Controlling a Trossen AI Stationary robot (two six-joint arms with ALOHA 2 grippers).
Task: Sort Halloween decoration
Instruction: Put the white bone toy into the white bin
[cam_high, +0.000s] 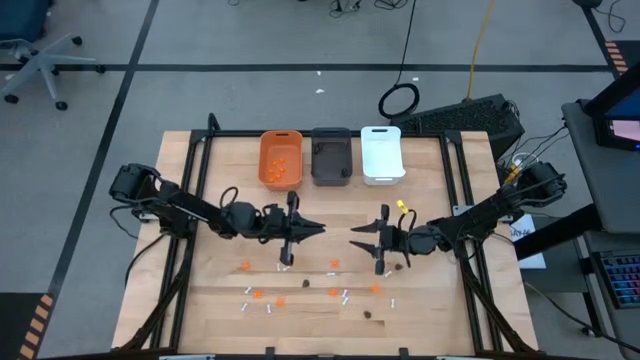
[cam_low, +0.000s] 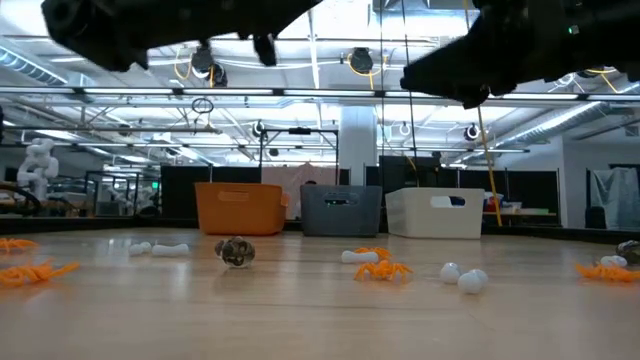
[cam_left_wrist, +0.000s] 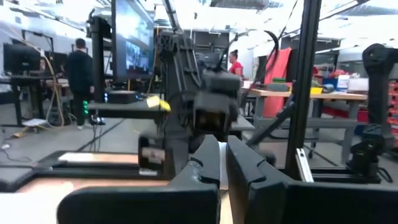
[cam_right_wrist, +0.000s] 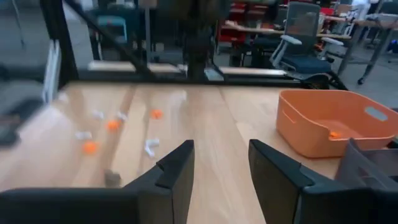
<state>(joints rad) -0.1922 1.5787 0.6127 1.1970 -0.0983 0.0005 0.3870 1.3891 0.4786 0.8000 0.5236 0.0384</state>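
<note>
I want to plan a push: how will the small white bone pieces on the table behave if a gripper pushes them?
The white pieces look like bones with knobbed ends, so they will probably slide or turn rather than roll away. They seem tiny beside the white bin, so likely very light. On the smooth wooden table, they may travel far.

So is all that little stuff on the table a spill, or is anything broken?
Nothing looks broken. Small orange, white and dark pieces lie scattered across the table, not yet in the bins. The orange bin holds some.
</note>
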